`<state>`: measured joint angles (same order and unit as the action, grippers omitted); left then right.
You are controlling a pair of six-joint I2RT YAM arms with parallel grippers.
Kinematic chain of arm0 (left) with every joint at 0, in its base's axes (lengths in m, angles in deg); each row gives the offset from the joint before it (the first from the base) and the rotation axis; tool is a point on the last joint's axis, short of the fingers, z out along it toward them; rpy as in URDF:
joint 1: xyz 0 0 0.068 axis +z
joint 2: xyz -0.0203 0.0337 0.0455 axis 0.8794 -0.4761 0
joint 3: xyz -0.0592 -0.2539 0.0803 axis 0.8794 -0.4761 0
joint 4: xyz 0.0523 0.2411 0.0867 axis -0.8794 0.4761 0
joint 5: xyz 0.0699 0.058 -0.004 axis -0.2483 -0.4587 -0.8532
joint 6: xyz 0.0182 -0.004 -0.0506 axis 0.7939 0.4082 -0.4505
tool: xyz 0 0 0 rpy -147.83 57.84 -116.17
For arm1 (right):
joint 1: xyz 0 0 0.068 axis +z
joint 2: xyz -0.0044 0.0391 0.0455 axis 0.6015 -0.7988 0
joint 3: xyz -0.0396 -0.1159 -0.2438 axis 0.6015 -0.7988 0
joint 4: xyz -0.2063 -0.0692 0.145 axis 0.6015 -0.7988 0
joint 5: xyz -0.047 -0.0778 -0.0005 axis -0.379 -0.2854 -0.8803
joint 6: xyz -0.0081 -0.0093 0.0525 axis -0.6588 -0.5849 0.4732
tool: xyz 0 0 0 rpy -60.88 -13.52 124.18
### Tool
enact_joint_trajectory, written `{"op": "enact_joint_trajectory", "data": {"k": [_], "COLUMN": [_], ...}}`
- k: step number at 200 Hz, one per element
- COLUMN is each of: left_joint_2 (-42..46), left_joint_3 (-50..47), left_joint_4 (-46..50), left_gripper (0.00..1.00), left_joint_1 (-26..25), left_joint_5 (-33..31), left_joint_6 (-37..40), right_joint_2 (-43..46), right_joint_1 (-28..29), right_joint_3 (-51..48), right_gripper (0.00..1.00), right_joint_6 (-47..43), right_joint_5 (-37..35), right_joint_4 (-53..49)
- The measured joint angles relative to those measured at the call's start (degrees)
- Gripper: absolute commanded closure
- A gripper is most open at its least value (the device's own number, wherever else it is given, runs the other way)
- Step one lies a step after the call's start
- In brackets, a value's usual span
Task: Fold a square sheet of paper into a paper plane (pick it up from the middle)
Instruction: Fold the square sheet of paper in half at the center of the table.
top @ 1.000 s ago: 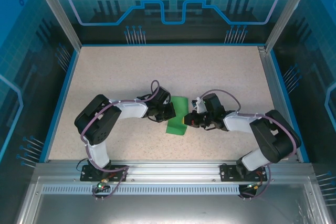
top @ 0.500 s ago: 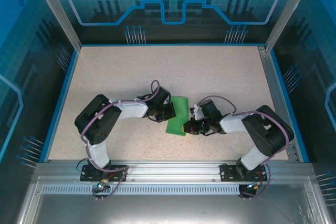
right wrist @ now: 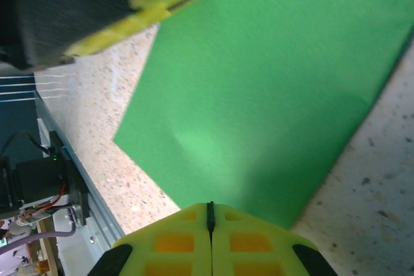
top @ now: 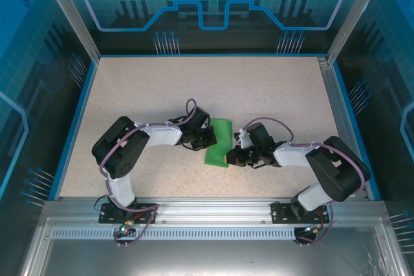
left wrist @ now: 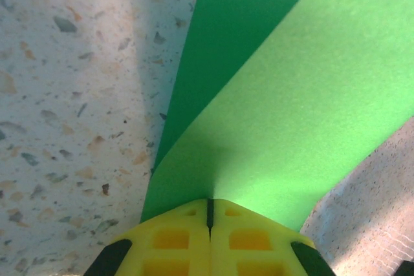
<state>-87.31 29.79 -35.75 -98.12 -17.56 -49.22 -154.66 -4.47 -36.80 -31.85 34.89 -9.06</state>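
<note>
The speckled beige desk [top: 272, 95] carries a thin, bright green paper sheet [top: 218, 143]. The sheet is folded into a narrow oblong and lies a little toward 6 o'clock from the desk's middle. Two black-and-white arms reach in from the near rail and meet at it.

The left pincer [top: 211, 138] is at the sheet's 9 o'clock edge. In the left wrist view its yellow fingertips [left wrist: 187, 237] are pressed together with no gap, and the green sheet [left wrist: 284, 95] spreads away from them toward 12 o'clock, a lighter top layer over a darker one.

The right pincer [top: 228, 157] is at about 4 o'clock of the sheet. Its jaws are likewise closed tip to tip [right wrist: 209, 214] on the near edge of the sheet [right wrist: 272, 82]. Neither pincer visibly has paper between its jaws.
</note>
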Motion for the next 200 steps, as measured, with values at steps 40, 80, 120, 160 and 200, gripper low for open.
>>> {"op": "enact_joint_trajectory", "data": {"k": [40,80,120,160,200], "left_joint_2": [0.0,0.0,0.0,0.0,0.0], "left_joint_3": [-0.09,-0.09,-0.09,-0.09,-0.09], "left_joint_4": [-0.39,-0.39,-0.42,-0.42,-0.42], "left_gripper": [1.0,1.0,1.0,1.0,1.0], "left_joint_1": [-0.04,-0.04,-0.04,-0.04,-0.04], "left_joint_5": [0.0,0.0,0.0,0.0,0.0], "left_joint_6": [0.09,0.15,0.13,0.15,0.17], "right_joint_2": [-1.97,0.2,2.69,-1.03,1.18], "right_joint_1": [0.09,0.13,0.24,0.28,0.24], "right_joint_3": [-0.87,-0.87,-0.87,-0.92,-0.42], "right_gripper": [0.95,0.95,0.94,0.96,0.96], "right_joint_6": [-0.87,-1.09,-1.11,-1.53,-1.81], "right_joint_5": [0.09,-0.42,-0.37,0.2,-1.31], "right_joint_4": [0.42,-1.7,-2.49,-2.27,-5.84]}}
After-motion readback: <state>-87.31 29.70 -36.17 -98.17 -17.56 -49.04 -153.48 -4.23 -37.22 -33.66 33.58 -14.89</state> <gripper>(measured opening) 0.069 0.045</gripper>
